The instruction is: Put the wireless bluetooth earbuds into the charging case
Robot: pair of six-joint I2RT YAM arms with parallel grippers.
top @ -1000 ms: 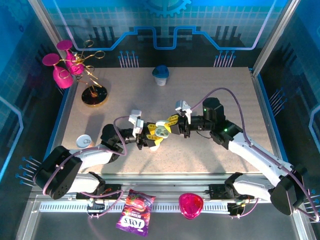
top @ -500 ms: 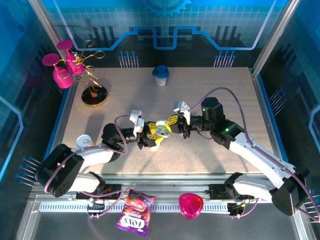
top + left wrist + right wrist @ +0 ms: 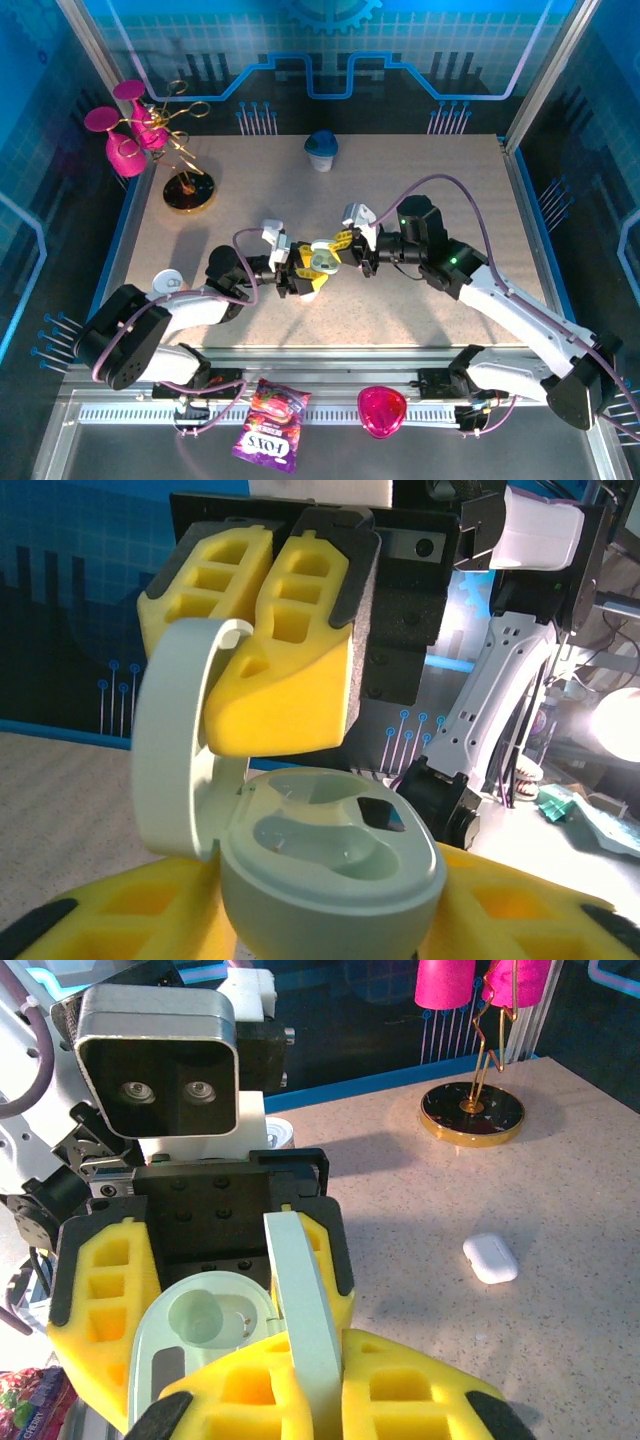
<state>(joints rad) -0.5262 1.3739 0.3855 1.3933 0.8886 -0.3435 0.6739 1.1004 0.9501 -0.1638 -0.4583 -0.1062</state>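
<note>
Speckled beige table (image 3: 420,180), blue backdrop, and both my arms meet mid-table, raised above it. Left gripper (image 3: 308,270) has the mint charging case (image 3: 318,260) by its base, fingers partway apart around it, wells (image 3: 330,830) facing up. Right gripper (image 3: 341,250) comes in from the opposite side, pinched nearly flat on the upright lid (image 3: 175,740). Wells look empty to me, so right probably has to let go of the lid to fetch an earbud.

White-and-black arms (image 3: 520,310) carry purple cables (image 3: 440,178); gripper fingers (image 3: 290,680) are yellow foam.
</note>
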